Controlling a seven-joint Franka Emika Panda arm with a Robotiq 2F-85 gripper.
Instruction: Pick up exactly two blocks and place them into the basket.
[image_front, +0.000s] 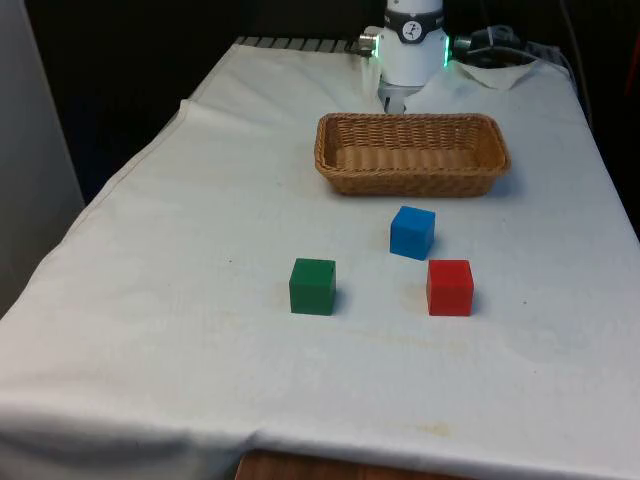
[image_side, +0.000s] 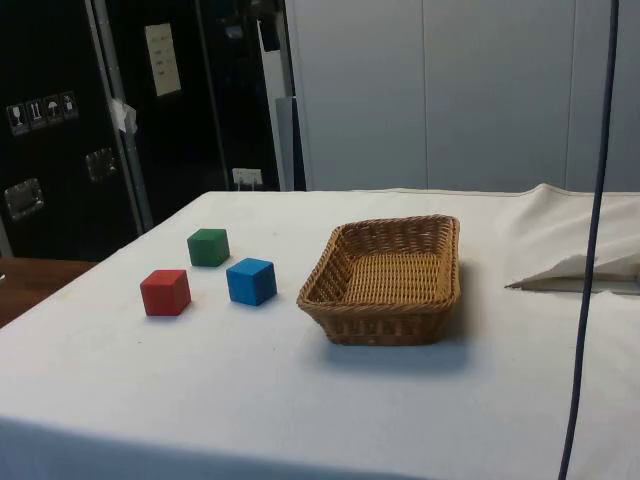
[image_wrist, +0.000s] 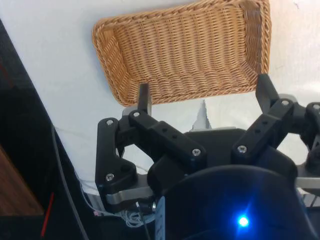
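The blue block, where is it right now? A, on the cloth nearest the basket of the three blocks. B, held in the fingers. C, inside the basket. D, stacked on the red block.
A: the blue block sits on the white cloth, closer to the basket than the red block or green block, touching neither.

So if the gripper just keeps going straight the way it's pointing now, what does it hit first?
Probably the near rim of the wicker basket, or the white cloth just short of it; depth is hard to judge. The gripper has its jaws open.
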